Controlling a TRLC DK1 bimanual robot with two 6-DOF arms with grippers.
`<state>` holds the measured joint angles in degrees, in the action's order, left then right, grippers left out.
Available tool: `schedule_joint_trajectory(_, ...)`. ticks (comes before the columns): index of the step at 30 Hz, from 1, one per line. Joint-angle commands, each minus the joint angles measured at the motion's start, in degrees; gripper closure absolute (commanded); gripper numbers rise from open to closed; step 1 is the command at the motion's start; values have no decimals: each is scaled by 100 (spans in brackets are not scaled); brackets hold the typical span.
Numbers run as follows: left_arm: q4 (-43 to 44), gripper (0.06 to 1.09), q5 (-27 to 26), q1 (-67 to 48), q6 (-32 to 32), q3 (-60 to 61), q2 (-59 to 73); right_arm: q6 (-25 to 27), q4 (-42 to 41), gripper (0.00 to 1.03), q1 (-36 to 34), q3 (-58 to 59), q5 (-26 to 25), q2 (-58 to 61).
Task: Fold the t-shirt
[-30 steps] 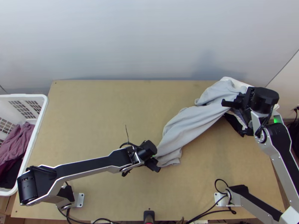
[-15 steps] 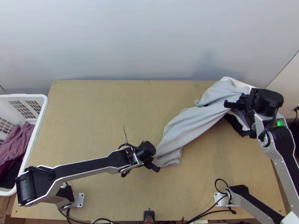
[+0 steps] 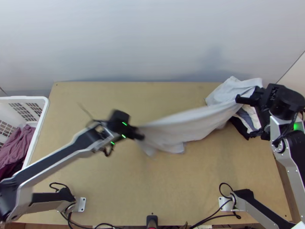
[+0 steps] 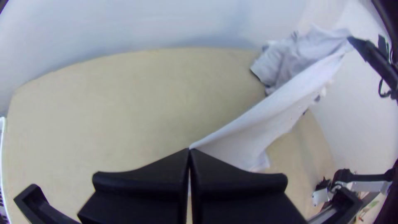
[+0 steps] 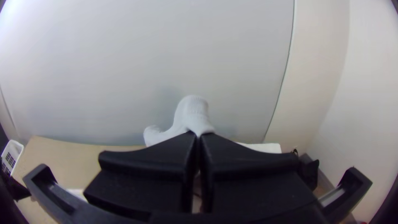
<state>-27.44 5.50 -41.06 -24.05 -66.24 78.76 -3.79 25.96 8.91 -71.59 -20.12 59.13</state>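
Dragging the pale grey fabric t-shirt (image 3: 183, 126): so this is what just changed. Its loose near end was down by the middle of the table a moment ago, and now it's been swung left and farther back, off toward the table's centre-left.
Left gripper, wide black fingers (image 3: 139, 134): pressed together on a bit of the shirt's left end. It's blurred up top, so it's moving pretty quick.
Right gripper, same black type (image 5: 198, 135): fingers together too, pinching the shirt over at the far right. It's slid a little right since the earlier frames.
Shirt: strung between the two grippers, upper edge pulled nearly straight, lower part hanging in loose folds. More of it is bunched at the far right, by some black cloth (image 3: 240, 129).
What it means: no fold made yet imo, looks like early days, just getting it off the pile and opened out. I'd spread it flat next. Could drag the black stuff along, so watch that.
Brands, tags, writing: can't make out any on the shirt, sorry.
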Motion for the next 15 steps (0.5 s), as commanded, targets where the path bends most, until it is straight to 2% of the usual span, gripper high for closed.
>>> schedule_joint_trajectory(1, -464, 104, 22, 1452, 252, -698, -1073, 10, -161, 100, 208, -391, -115, -25)
schedule_joint_trajectory(4, -569, 105, 22, 1926, 358, -1005, -1513, 80, -170, 100, 393, -602, -150, -104)
schedule_joint_trajectory(8, -710, 105, 57, 2401, 639, -1322, -2067, 441, -161, 100, 797, -892, -282, -297)
schedule_joint_trajectory(15, -1132, 105, 514, 2524, 1166, -2016, -2822, 1091, -99, 100, 1342, -1524, -458, -701)
